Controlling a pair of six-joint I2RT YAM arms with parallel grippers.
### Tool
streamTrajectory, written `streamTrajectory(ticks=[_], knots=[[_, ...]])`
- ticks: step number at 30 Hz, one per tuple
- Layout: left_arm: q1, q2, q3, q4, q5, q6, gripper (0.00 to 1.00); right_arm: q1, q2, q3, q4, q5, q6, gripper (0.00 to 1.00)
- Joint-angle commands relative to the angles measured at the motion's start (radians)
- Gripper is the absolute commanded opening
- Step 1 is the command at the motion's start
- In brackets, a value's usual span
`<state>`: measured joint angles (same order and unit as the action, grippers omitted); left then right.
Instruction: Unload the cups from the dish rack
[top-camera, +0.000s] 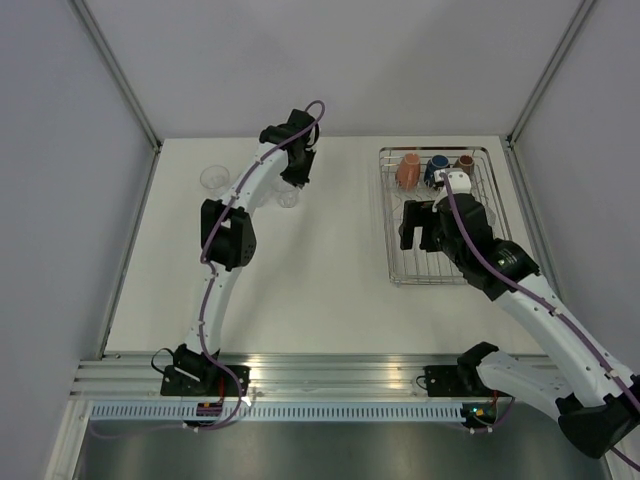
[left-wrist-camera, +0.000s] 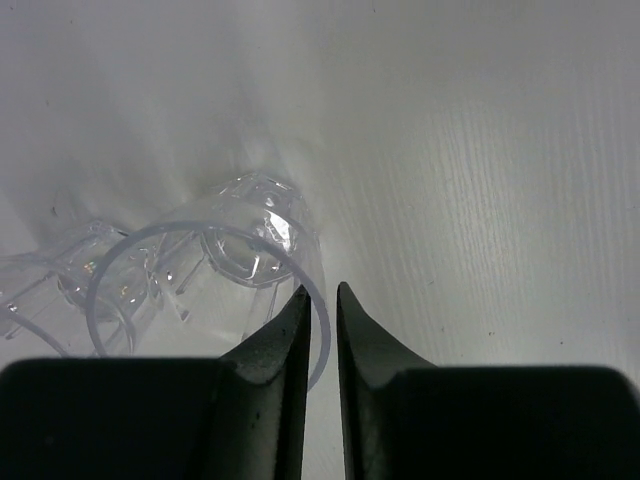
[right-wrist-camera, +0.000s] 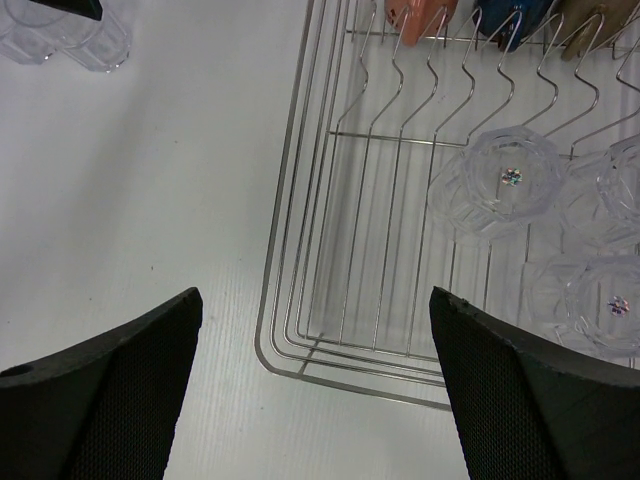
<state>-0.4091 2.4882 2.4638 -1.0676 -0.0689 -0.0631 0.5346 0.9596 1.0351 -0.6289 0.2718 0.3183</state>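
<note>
L pincer (left-wrist-camera: 320, 320) astride tumbler (left-wrist-camera: 215, 290) rim, left of rack (right-wrist-camera: 300, 250)

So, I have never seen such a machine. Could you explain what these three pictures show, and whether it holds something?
These are two robot arms bolted at the near edge of a white table. One picture looks down from above; the other two come from a small camera on each wrist, so the dark shapes at the bottom are that arm's own jaws.

On the right lies a wire rack with three mugs at its far end and upside-down clear glasses. A few glasses already stand on the table at the far left.

The left gripper has its jaws narrowly apart around the rim of one glass; whether it grips is unclear. The right gripper hovers wide open over the rack's corner, holding nothing.
</note>
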Motion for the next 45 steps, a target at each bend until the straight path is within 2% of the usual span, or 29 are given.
streamTrajectory(ticks=[1, 6, 9, 10, 11, 13, 15, 16, 20, 24, 26, 29, 33, 36, 45], knots=[[0.003, 0.031, 0.058, 0.024, 0.02, 0.055, 0.23, 0.001, 0.005, 0.026, 0.009, 0.02, 0.011, 0.98], [0.004, 0.021, 0.061, 0.044, 0.049, 0.043, 0.3, 0.001, 0.047, 0.033, 0.029, 0.053, 0.005, 0.98], [0.004, -0.024, 0.058, 0.052, 0.099, 0.022, 0.42, -0.005, 0.099, 0.054, 0.015, 0.09, 0.018, 0.98], [0.003, -0.056, 0.055, 0.055, 0.119, 0.019, 0.48, -0.01, 0.113, 0.071, 0.009, 0.096, 0.019, 0.98], [0.004, -0.075, 0.049, 0.057, 0.142, 0.017, 0.61, -0.027, 0.146, 0.078, -0.003, 0.101, 0.021, 0.98], [0.004, -0.133, 0.029, 0.075, 0.187, 0.008, 0.77, -0.056, 0.177, 0.1, -0.003, 0.069, 0.018, 0.98], [0.004, -0.17, 0.023, 0.086, 0.189, -0.006, 0.85, -0.134, 0.217, 0.109, 0.006, -0.015, 0.012, 0.98], [0.004, -0.201, 0.015, 0.086, 0.189, -0.012, 0.9, -0.178, 0.243, 0.124, 0.006, -0.016, 0.004, 0.98], [0.004, -0.288, -0.008, 0.089, 0.163, -0.041, 0.99, -0.231, 0.303, 0.155, 0.009, 0.033, -0.028, 0.98], [0.003, -0.397, -0.093, 0.09, 0.146, -0.144, 0.99, -0.265, 0.381, 0.183, 0.008, 0.095, -0.058, 0.98], [0.0, -0.481, -0.192, 0.113, 0.141, -0.219, 0.99, -0.289, 0.43, 0.187, 0.017, 0.095, -0.067, 0.98], [-0.023, -0.584, -0.372, 0.188, 0.127, -0.296, 0.99, -0.306, 0.479, 0.189, 0.046, 0.104, -0.074, 0.98], [-0.094, -0.809, -0.699, 0.329, 0.089, -0.346, 0.99, -0.317, 0.524, 0.183, 0.078, 0.122, -0.099, 0.98], [-0.146, -0.914, -0.851, 0.406, 0.086, -0.365, 0.99, -0.326, 0.556, 0.18, 0.09, 0.118, -0.107, 0.98], [-0.212, -1.049, -1.039, 0.423, 0.073, -0.366, 0.99, -0.392, 0.646, 0.166, 0.11, -0.017, -0.097, 0.96]])
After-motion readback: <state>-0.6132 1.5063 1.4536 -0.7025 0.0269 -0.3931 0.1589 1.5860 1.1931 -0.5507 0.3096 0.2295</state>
